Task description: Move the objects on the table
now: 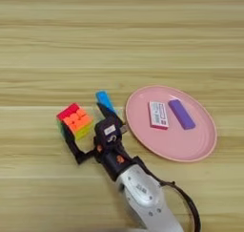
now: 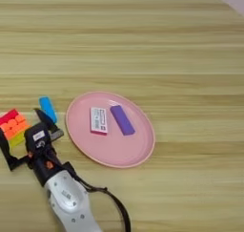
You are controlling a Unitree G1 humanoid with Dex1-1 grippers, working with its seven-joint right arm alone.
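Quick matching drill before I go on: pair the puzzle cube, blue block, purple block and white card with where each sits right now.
Things:
1. puzzle cube
2. blue block
3. purple block
4. white card

Places:
A. on the pink plate, its right-hand item
B. on the table, just left of the plate's rim
C. between the open fingers of the right gripper
D. on the plate, its left-hand item

Pairs: 1-C, 2-B, 3-A, 4-D

Tilted multicoloured cube [image 1: 75,120] and blue block [image 1: 105,101] lie left of the pink plate [image 1: 190,147].
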